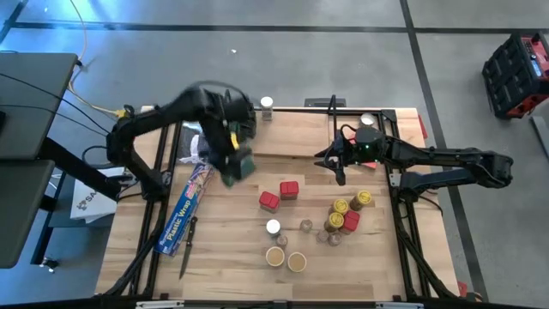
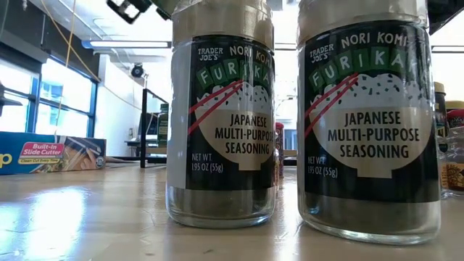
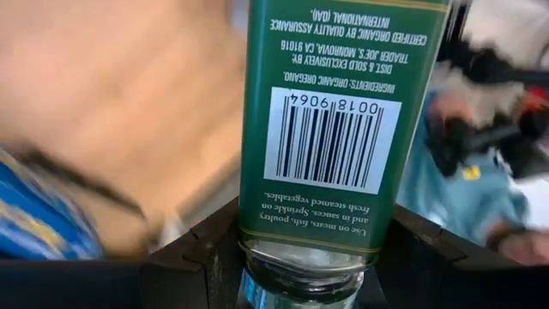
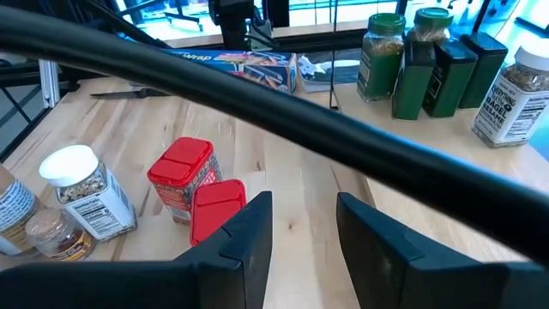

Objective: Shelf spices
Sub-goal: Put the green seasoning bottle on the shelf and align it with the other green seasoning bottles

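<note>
My left gripper (image 1: 237,161) hangs above the table's left middle, shut on a green-labelled spice jar (image 3: 330,129). My right gripper (image 4: 302,225) is mostly closed and empty, held above the board right of centre. Loose spices stand on the table: three red tins (image 1: 279,196), yellow-lidded jars (image 1: 350,204), a white-lidded jar (image 1: 273,227) and two tan-lidded furikake jars (image 2: 221,130). The shelf (image 1: 300,133), a black wire frame on light wood, lies along the far side. A white-lidded jar (image 1: 267,104) stands at its far edge. My left gripper pinches the jar between its two fingers at the clear glass end (image 3: 300,273) below the label. The jar sticks out forward along the fingers, its barcode side toward the camera. It is lifted clear of the table.
A long blue plastic-wrap box (image 1: 187,209) lies slanting at the left, with a dark knife (image 1: 186,251) beside it. A black bar (image 4: 283,112) crosses close in front of my right wrist camera. Bare board lies between the shelf and the red tins.
</note>
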Robot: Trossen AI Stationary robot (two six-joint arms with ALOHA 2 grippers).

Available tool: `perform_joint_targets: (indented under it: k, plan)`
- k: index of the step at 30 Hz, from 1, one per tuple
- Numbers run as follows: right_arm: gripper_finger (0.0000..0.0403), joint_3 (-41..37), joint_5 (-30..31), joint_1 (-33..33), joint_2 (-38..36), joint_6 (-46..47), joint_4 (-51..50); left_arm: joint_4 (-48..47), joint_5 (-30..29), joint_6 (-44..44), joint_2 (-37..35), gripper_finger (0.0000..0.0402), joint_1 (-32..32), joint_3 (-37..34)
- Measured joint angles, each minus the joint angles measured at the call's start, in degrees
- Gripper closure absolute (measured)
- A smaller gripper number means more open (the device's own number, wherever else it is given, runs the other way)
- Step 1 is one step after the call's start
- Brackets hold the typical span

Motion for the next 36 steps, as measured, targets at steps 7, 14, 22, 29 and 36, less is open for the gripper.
perform_joint_targets:
  k: [7, 14, 22, 29, 36]
  plan:
    - [0.0277, 0.0, 0.0, 0.8, 0.0, -0.1, 0.9, -0.1, 16.8, -7.2, 0.1, 0.0204, -9.4, -18.4]
    - [0.0277, 0.0, 0.0, 1.4, 0.0, -1.6, 1.1, 6.5, 29.1, -7.7, 0.1, 0.0204, -13.8, -38.8]
    - [0.0277, 0.0, 0.0, 1.4, 0.0, -2.1, 1.2, 16.4, 29.5, -11.6, 0.3, 0.0197, -14.1, -50.1]
    - [0.0277, 0.0, 0.0, 1.4, 0.0, -2.1, 1.2, 27.7, 30.1, -13.6, 4.7, 0.0167, -15.9, -52.3]
    - [0.0277, 0.0, 0.0, 1.4, 0.0, -2.1, 1.2, 33.1, 33.0, -12.4, 10.2, 0.0179, -16.4, -50.5]
